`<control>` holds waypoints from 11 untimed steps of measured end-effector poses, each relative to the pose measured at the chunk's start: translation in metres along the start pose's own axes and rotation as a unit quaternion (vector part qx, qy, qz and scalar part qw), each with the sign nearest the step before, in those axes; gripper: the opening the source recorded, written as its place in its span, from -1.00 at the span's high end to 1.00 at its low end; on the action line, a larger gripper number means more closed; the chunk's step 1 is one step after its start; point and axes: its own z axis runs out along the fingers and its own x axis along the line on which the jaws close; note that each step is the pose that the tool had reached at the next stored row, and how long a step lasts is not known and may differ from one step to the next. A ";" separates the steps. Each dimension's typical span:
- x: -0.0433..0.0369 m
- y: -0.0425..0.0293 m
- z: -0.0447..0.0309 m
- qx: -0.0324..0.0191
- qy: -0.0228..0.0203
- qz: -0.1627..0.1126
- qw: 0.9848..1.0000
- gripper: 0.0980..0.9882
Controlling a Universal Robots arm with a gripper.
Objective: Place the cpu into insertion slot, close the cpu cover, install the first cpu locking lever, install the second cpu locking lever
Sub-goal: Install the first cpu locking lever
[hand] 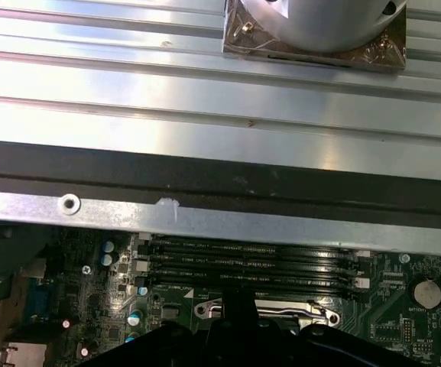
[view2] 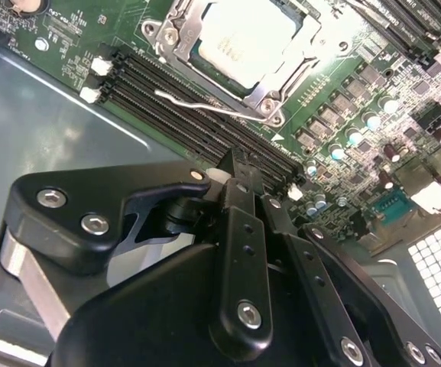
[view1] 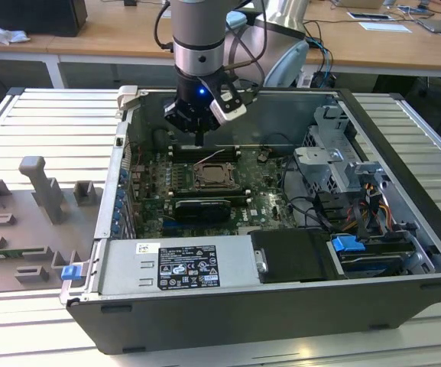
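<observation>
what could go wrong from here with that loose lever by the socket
1. The locking lever is a thin wire that looks unlatched, right beside the memory slots. The end effector hangs close over those slots and might slip off the wire and scrape them.
2. The cpu lies under the cpu cover. If the cover is not fully flat, forcing the lever down may strain it.

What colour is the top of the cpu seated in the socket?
Pale silvery-beige metal; the small flat square cpu shows best in the second wrist view.
</observation>
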 end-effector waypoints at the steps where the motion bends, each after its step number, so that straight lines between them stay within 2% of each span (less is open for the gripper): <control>1: 0.0000 -0.0006 0.0005 0.000 0.000 0.000 1.000 0.98; 6: 0.0004 -0.0031 0.0042 0.000 0.000 0.000 1.000 0.98; 11: 0.0004 -0.0045 0.0063 -0.005 0.000 0.000 1.000 0.98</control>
